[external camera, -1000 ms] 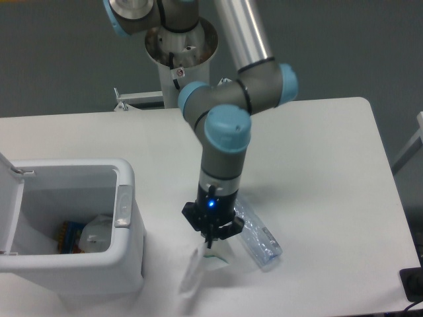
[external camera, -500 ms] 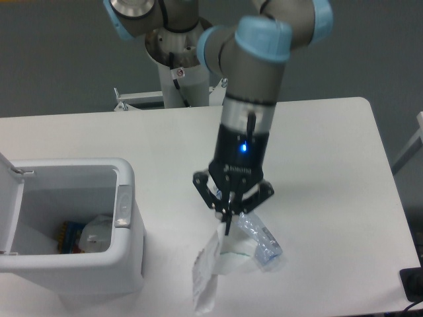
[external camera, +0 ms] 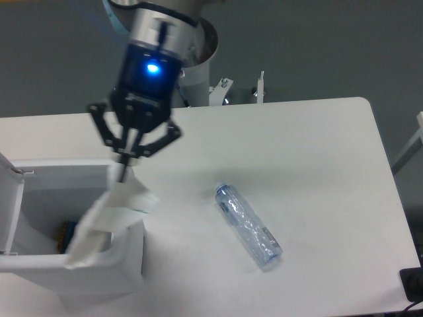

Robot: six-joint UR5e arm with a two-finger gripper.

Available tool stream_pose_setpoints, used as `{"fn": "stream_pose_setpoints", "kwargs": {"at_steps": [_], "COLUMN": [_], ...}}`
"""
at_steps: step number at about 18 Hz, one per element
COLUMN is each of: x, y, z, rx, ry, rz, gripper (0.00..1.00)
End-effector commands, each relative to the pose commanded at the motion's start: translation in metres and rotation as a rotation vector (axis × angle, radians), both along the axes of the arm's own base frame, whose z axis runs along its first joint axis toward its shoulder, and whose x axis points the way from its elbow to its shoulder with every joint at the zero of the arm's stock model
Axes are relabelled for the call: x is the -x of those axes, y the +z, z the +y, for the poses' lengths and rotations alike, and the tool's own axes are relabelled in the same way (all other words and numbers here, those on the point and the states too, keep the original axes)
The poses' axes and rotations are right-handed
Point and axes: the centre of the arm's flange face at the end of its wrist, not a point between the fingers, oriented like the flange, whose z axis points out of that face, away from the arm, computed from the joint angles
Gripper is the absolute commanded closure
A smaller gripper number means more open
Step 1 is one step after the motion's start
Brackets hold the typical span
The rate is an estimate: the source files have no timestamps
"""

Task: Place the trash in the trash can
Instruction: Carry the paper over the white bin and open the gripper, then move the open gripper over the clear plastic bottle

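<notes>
My gripper hangs above the right rim of the trash can, shut on the top of a crumpled whitish plastic wrapper. The wrapper dangles down and to the left, over the can's rim and open mouth. The can is white and boxy, its lid swung open at the left, with some items inside at the bottom. A crushed clear bluish plastic bottle lies on the white table, well to the right of my gripper, untouched.
The arm's base column stands at the back of the table. A metal bracket sits at the table's rear edge. A dark object shows at the lower right corner.
My gripper lifted the wrapper from beside the bottle and carried it up and left to the trash can. The bottle now lies fully uncovered.
</notes>
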Motion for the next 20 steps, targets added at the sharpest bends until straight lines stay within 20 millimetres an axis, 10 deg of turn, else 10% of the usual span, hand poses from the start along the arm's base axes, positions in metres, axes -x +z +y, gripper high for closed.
{"fn": "stream_pose_setpoints", "kwargs": {"at_steps": [2, 5, 14, 20], "x": [-0.006, -0.008, 0.092, 0.194], "y": [-0.008, -0.002, -0.005, -0.12], "z": [0.0, -0.003, -0.041, -0.039], "rx": [0.01, 0.007, 0.022, 0.263], "ry": [-0.016, -0.001, 0.238, 0.45], "rz": [0.0, -0.007, -0.088, -0.188], "gripper": [0.8, 0.0, 0.0, 0.0]}}
